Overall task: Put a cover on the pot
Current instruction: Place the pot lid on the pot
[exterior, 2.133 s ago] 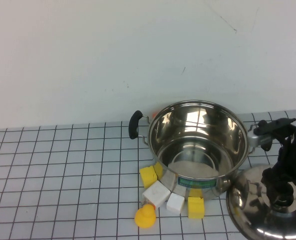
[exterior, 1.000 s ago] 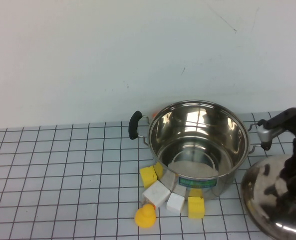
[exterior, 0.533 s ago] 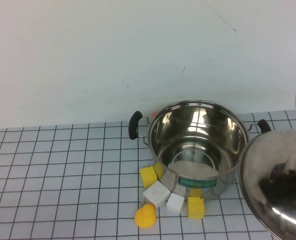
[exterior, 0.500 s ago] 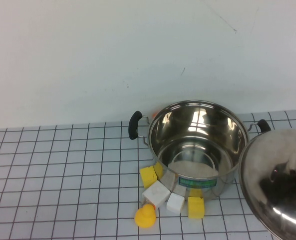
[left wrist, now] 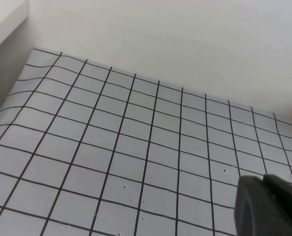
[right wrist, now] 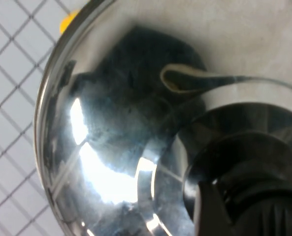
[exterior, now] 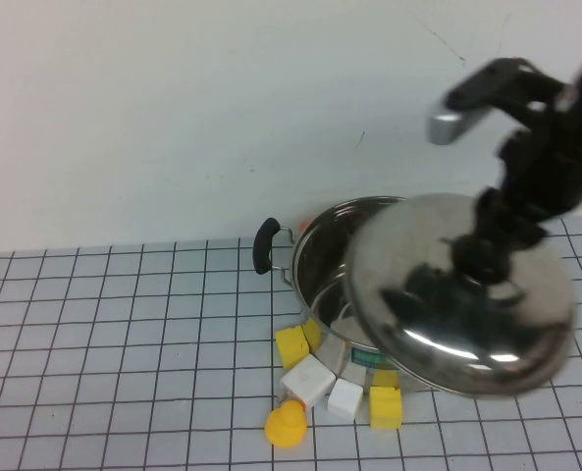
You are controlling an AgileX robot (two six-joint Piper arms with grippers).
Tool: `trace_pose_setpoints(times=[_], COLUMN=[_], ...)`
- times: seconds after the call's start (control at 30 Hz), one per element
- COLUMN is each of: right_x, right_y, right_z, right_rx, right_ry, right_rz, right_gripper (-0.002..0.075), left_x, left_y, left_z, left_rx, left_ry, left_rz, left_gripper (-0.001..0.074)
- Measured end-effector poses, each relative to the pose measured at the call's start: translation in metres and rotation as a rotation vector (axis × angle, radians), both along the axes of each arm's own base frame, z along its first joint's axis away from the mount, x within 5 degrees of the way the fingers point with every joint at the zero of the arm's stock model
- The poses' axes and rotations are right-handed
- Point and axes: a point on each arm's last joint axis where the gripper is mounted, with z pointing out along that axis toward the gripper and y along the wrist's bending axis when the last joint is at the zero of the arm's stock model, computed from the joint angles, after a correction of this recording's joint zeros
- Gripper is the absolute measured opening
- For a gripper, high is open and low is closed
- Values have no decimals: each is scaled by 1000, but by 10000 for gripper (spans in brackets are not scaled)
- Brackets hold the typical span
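The shiny steel pot (exterior: 315, 260) stands on the grid mat, its left black handle (exterior: 264, 243) showing and a bit of green label under the lid's edge. My right gripper (exterior: 487, 257) is shut on the black knob (right wrist: 244, 172) of the domed steel lid (exterior: 448, 294). It holds the lid tilted in the air over the pot's right and front part, hiding most of the opening. The lid fills the right wrist view (right wrist: 121, 123). My left gripper (left wrist: 271, 209) is not in the high view. In its wrist view its dark fingers lie together over bare grid mat.
Yellow blocks (exterior: 291, 345), white blocks (exterior: 308, 379) and a yellow round toy (exterior: 286, 425) lie against the pot's front. The grid mat (exterior: 114, 343) stretches left, a white wall behind.
My right gripper has lifted the lid off the mat at the right and carried it up and left. It now hangs over the pot.
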Motion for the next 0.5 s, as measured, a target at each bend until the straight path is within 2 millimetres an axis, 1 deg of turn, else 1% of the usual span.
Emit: trace_pose_setpoints(times=[0.07,0.17,0.27,0.37,0.5], right_x=[18,41,62,78,89], right_y=[19,42,58,68,74], right_z=[-6,-15,-27,-33,-44], right_rx=[3,4,-7,-11,-23], right_ry=[-7,-22,-41,-72,-76], right_rz=[27,52,66,73,76], right_gripper=[354,354,354,354,354], left_x=[0,0,0,0,0], left_y=[0,0,0,0,0], left_z=[0,0,0,0,0], left_rx=[0,0,0,4,4], left_ry=[0,0,0,0,0], left_rz=[0,0,0,-1,-1], left_gripper=[-3,-3,-3,-3,-3])
